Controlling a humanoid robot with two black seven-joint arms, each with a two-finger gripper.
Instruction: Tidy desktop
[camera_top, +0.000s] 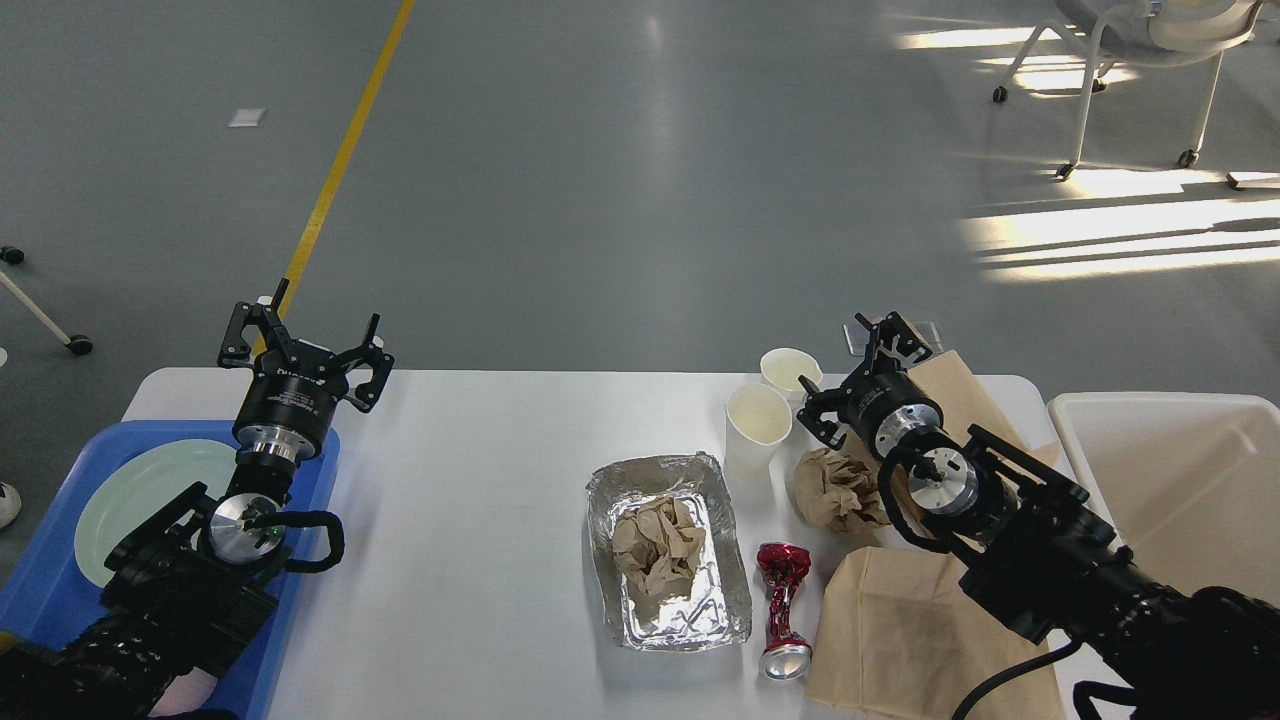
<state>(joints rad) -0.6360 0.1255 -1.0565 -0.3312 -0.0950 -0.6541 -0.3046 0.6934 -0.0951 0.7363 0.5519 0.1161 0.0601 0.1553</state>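
Clutter sits right of centre on the large white rectangular desktop (480, 500), whose long axis runs left to right: crumpled silver foil tray (668, 550) holding brown paper, crushed red can (783, 612), two white paper cups (757, 428), wadded brown paper ball (838, 488), flat brown paper bags (915, 635). Right gripper (850, 368) hovers just beside the cups, fingers spread, empty, nearer the litter. Left gripper (306, 342), fingers wide apart, empty, hangs above the blue plastic tray (300, 600) carrying a pale green plate (150, 490). White rectangular bin (1170, 470) stands right of the desktop.
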